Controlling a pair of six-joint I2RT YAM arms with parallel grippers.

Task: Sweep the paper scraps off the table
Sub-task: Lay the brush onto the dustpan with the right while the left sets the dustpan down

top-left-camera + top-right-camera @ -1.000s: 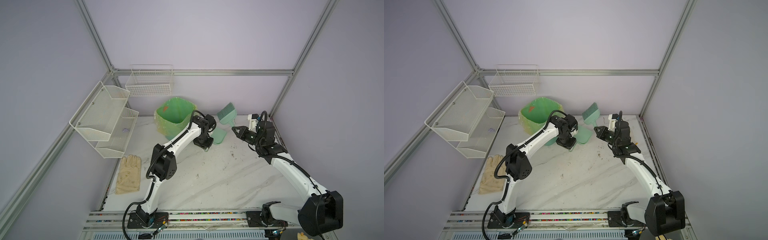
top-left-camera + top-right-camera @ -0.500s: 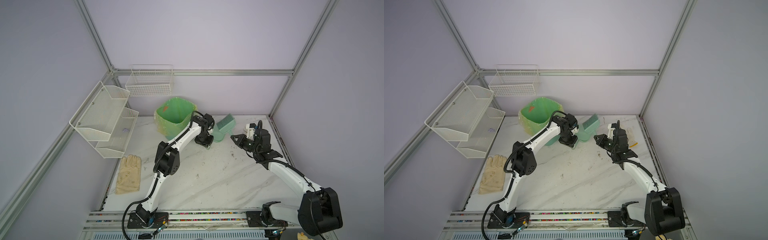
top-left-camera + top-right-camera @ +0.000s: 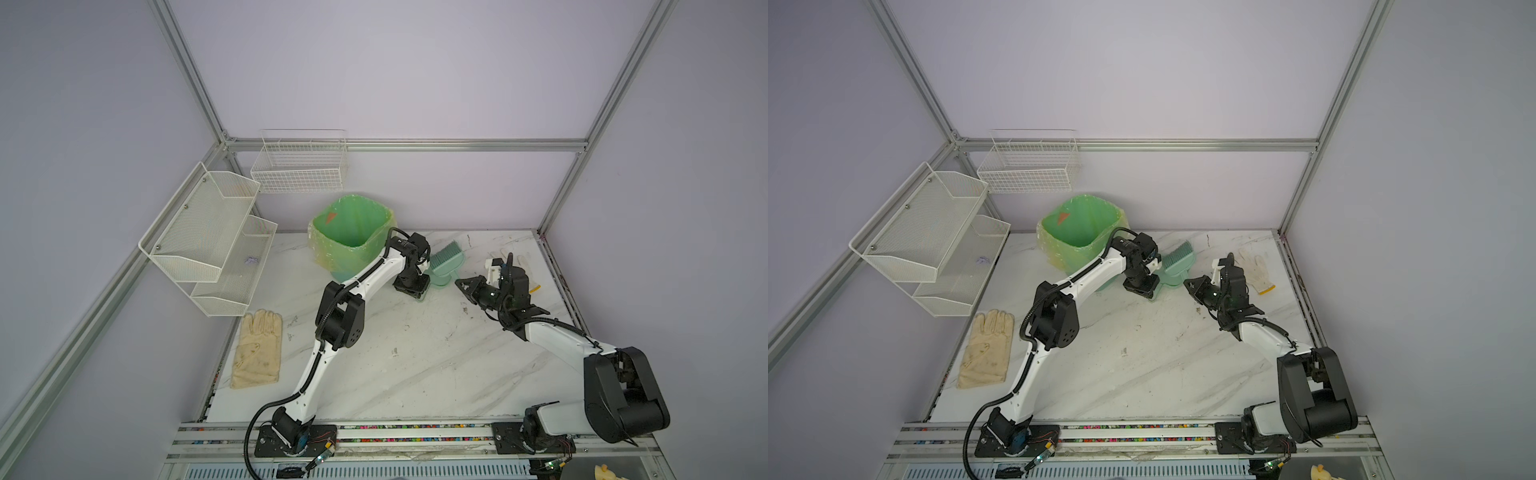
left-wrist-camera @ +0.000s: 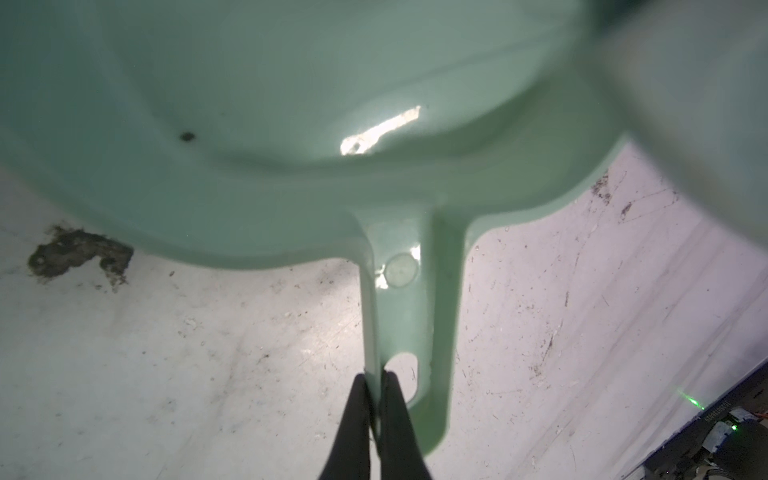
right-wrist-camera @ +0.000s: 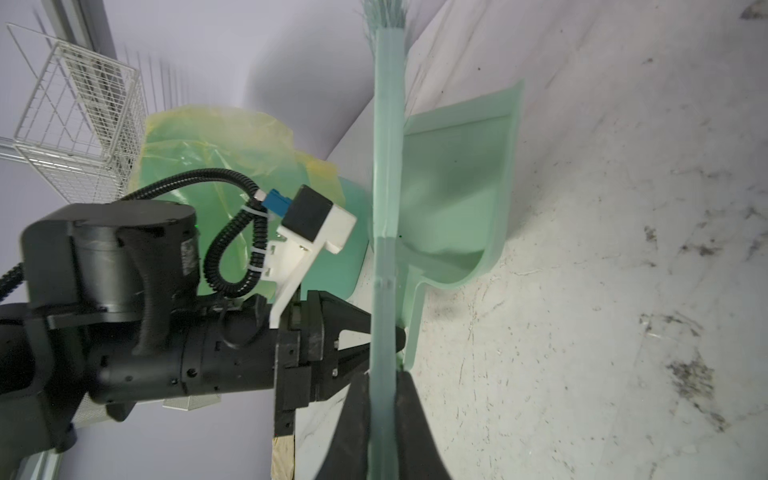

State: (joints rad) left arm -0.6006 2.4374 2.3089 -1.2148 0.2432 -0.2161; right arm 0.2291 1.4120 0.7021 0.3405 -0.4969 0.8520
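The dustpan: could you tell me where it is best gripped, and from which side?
Probably by the slim handle of the dustpan, from its free end, opposite the open mouth: the thin raised rim suits a pinch, as the left tool shows.

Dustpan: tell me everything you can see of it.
The dustpan is mint-green glossy plastic: a shallow scoop with raised walls and a flat handle with a hang hole. Its visible interior holds only one dark speck. It lies low over the table near the green-lined bin. The left gripper is shut on the handle's edge.
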